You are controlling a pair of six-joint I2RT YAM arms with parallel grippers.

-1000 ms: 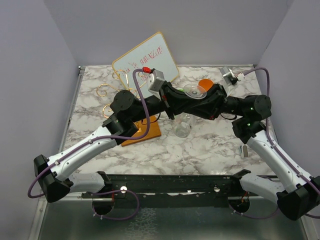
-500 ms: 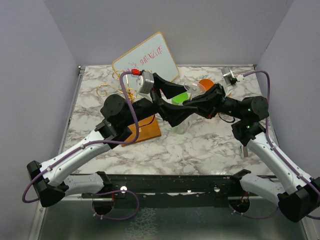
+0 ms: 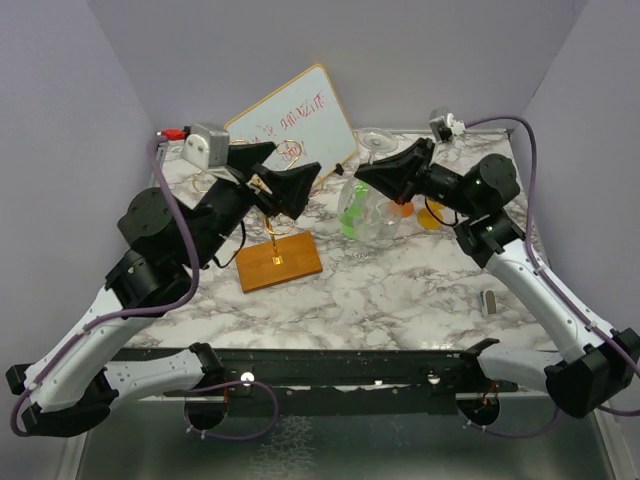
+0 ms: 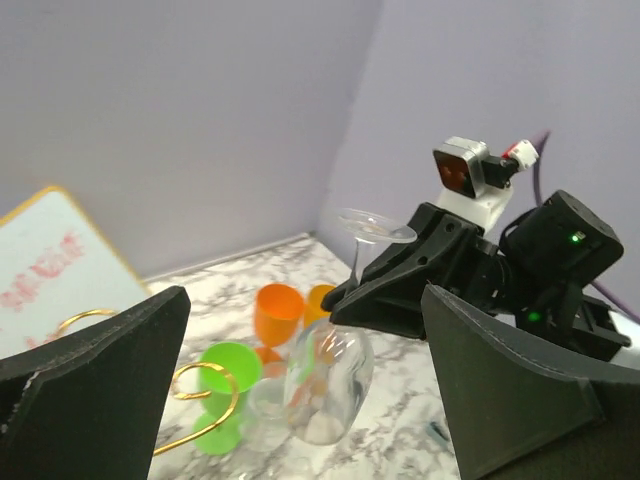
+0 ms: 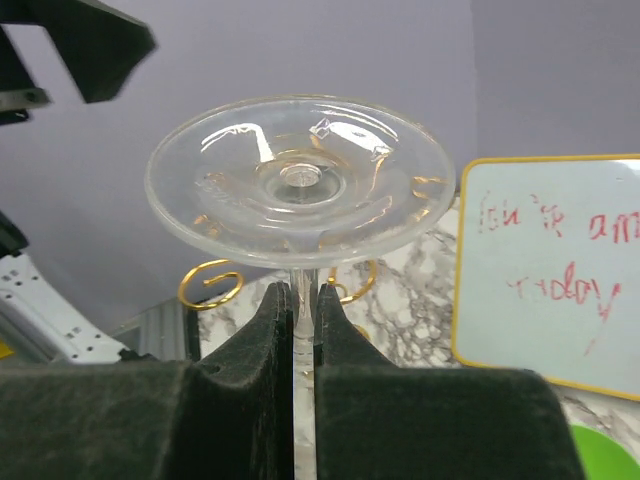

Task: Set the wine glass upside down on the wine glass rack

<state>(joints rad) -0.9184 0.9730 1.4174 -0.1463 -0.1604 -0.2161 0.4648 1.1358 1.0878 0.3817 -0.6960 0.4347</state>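
**Wine glass inverted in right jaws, not on rack**

The right jaws were pinched on the stem of the wine glass (image 5: 300,180), just under its foot. The foot was up and the bowl hung below the jaws, above the worktop (image 3: 400,290). The left jaws stood spread wide with nothing between them. They faced the right jaws, and the glass was beyond their tips, apart from both fingers. The wine glass rack (image 3: 280,262) sat below the left jaws on its wooden base, with a gold curl just beside one finger. The glass hung to one side of the rack and did not touch it. Past the glass from the left jaws stood a green cup (image 4: 225,375) and two orange cups (image 4: 278,312) on the worktop. Behind the rack, a tilted whiteboard (image 3: 290,115) carried red writing.
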